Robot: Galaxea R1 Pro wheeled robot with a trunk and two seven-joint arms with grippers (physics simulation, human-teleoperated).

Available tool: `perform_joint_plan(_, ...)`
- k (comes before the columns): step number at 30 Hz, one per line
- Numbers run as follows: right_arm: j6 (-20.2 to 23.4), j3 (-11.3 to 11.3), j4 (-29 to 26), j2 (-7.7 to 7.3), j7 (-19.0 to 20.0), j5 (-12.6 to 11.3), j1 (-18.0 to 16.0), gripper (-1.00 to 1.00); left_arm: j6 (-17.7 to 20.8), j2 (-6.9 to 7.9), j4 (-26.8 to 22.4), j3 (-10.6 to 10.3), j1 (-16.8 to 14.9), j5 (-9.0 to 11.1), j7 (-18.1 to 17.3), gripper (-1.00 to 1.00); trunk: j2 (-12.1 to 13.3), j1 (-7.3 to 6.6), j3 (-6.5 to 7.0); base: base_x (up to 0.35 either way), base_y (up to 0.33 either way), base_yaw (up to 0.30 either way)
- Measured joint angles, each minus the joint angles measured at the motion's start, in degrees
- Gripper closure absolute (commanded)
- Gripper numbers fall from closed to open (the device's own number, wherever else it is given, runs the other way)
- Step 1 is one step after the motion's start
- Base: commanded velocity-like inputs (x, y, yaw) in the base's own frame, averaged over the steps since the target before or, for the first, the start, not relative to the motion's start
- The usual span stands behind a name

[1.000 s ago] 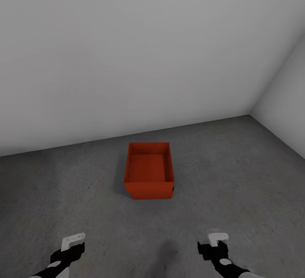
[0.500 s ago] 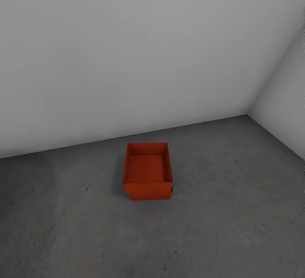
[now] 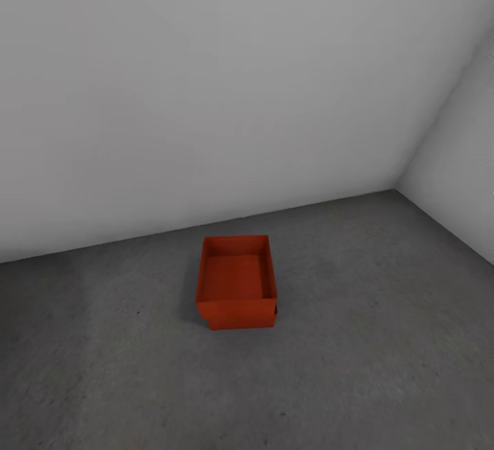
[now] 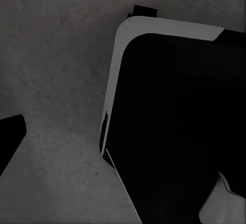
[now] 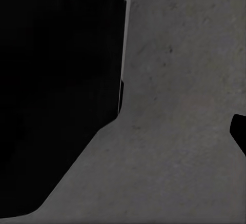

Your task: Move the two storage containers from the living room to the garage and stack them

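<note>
Ahead, two alike orange-red rectangular open bins (image 3: 237, 282) sit stacked on the dull dark grey concrete floor (image 3: 384, 340), near the pale grey wall (image 3: 206, 93); the lower one is mostly hidden. No writing is legible. Both wrist views seem to show dark robot bodywork over concrete; either gripper's opening cannot be told.

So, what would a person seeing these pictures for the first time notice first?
The orange-red storage containers, one stacked on the other, stand alone on the grey concrete floor near the middle of the head view. Behind them rise plain pale walls, meeting in a corner at the right.
</note>
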Motion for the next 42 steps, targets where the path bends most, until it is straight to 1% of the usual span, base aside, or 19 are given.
perform_joint_plan(16, 0.3, 0.2, 0.0, 0.0, 0.1, 0.3, 0.0, -1.0, 0.0, 0.02, -0.4, 0.0, 0.0, -0.4, 0.0, -1.0, 0.0, 0.0, 1.5, 0.0, 0.0, 0.0)
perform_joint_plan(35, 0.7, 0.2, 0.0, -0.08, 1.1, 0.5, 0.0, -1.0, 0.0, 0.02, -0.4, 0.0, 0.0, -0.4, 0.0, -1.0, 0.0, 0.0, 3.3, 0.0, 0.0, 0.0)
perform_joint_plan(42, 0.9, 0.3, 0.0, 0.17, 0.9, 0.4, 0.0, -1.0, 0.0, 0.02, -0.4, 0.0, 0.0, -0.5, 0.0, -1.0, 0.0, 0.0, 3.97, 0.0, 0.0, 0.0)
